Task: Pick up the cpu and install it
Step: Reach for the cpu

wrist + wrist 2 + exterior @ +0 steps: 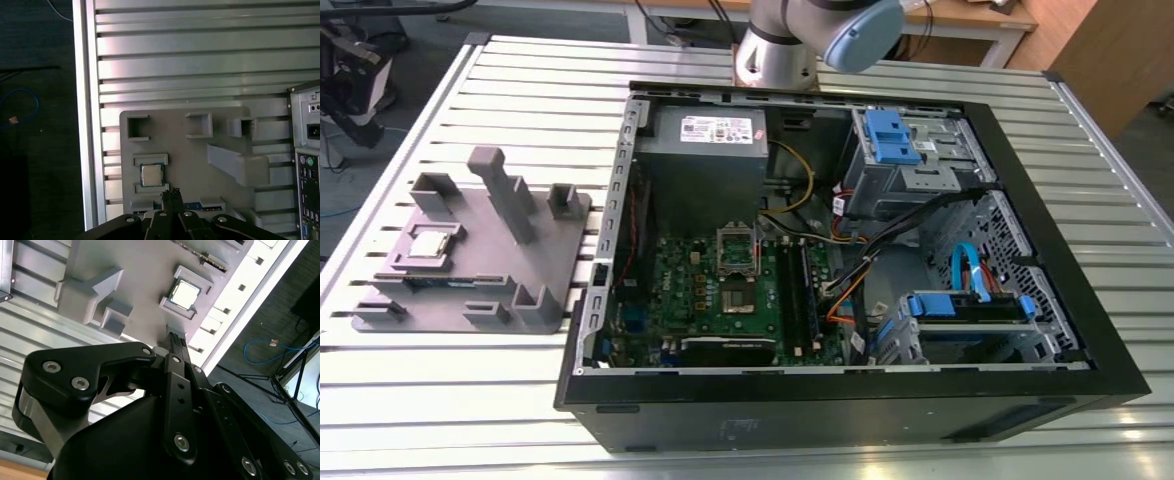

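Note:
The cpu [435, 243] is a small silvery square lying in a recess of the gray fixture block [520, 290], at the exterior view's left. Both wrist views look down on it: the cpu [185, 293] [151, 175] sits between low gray rims. My gripper [171, 193] [175, 338] hangs above the fixture, a short way off the chip, with its black fingers pressed together and nothing between them. The dark metal-framed socket [738, 250] sits on the green motherboard [700, 300] inside the open case.
The open black computer case [1041, 250] holds a power supply [707, 135], blue drive cages [894, 135] and loose cables [854, 260]. The slatted metal table [480, 400] ends close to the fixture [90, 150]. The arm's base [781, 45] stands behind the case.

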Action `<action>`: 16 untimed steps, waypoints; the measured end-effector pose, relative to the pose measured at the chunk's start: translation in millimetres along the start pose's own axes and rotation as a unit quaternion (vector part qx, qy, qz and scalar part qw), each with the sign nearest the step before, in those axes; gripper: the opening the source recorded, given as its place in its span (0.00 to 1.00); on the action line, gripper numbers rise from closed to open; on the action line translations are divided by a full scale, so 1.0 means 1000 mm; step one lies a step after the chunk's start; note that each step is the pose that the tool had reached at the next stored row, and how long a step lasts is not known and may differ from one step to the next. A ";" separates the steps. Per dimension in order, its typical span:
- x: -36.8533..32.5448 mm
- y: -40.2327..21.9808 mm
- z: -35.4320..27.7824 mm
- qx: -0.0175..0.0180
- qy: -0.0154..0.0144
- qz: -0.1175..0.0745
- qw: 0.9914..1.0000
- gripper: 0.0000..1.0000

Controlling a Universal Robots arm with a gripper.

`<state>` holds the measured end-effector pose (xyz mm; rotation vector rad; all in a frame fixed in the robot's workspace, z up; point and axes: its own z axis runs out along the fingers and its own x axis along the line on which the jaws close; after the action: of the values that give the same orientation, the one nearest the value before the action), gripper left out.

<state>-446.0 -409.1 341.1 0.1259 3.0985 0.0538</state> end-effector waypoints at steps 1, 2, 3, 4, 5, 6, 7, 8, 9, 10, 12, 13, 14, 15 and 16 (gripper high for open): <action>0.0015 -0.0002 0.0018 0.000 0.000 0.000 1.000 0.11; 0.0029 -0.0004 0.0037 0.000 0.000 0.000 1.000 0.11; 0.0043 -0.0006 0.0054 0.000 0.000 0.000 1.000 0.11; 0.0057 -0.0007 0.0072 0.000 0.000 0.001 1.000 0.11; 0.0068 -0.0009 0.0090 0.000 0.000 0.001 1.000 0.11; 0.0077 -0.0011 0.0107 0.000 0.000 0.001 1.000 0.11; 0.0085 -0.0013 0.0126 0.000 0.000 0.001 1.000 0.11; 0.0091 -0.0015 0.0144 0.000 0.000 0.001 1.000 0.11; 0.0097 -0.0017 0.0161 0.000 0.000 0.001 1.000 0.11; 0.0104 -0.0018 0.0178 0.000 0.000 0.001 1.000 0.11; 0.0116 -0.0022 0.0214 0.000 0.000 0.001 1.000 0.11; 0.0121 -0.0023 0.0232 0.000 0.000 0.001 1.000 0.11; 0.0127 -0.0025 0.0250 0.000 0.000 0.001 1.000 0.11; 0.0132 -0.0027 0.0269 0.000 0.000 0.001 1.000 0.11; 0.0137 -0.0029 0.0287 0.000 0.000 0.001 1.000 0.11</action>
<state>-458.7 -409.9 311.9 0.1286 3.0983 0.0526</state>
